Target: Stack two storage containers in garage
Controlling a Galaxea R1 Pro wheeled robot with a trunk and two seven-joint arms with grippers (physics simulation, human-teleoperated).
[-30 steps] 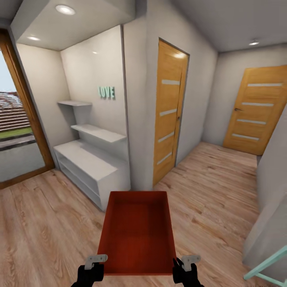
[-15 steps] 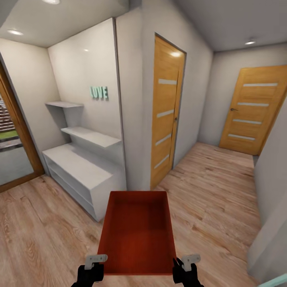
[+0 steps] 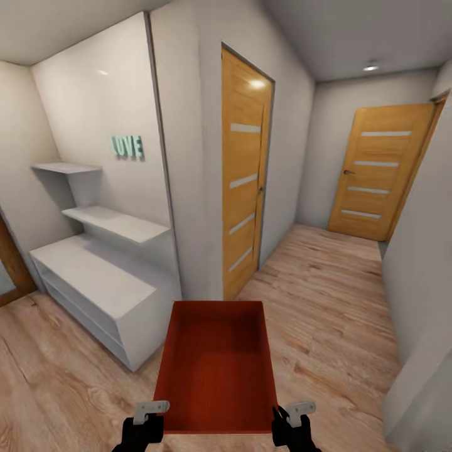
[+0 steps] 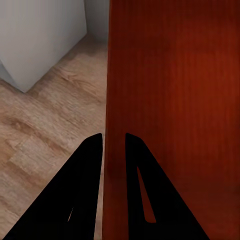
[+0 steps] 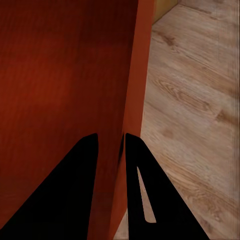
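Note:
An orange-red lidless storage container (image 3: 216,367) hangs level in front of me, held by both arms above the light wood plank floor. My left gripper (image 3: 145,422) is shut on its left wall near the close corner; the wrist view has that thin wall (image 4: 107,100) pinched between the dark fingers (image 4: 90,170). On the other side my right gripper (image 3: 290,419) is shut on the right wall (image 5: 134,90), one finger inside the bin and one outside. The container (image 4: 175,100) is empty.
A white shelf unit (image 3: 103,282) with teal "LOVE" letters (image 3: 128,146) stands at the left. A wall corner (image 3: 188,188) is straight ahead, a wooden door (image 3: 243,169) beside it. A hallway with plank floor (image 3: 326,282) runs right toward another wooden door (image 3: 376,172). A grey wall (image 3: 420,282) bounds the right.
The whole view has shifted: the shelf unit and wall corner slid left and came closer, and the glass door mostly left the picture. The container stays the same in both grippers.

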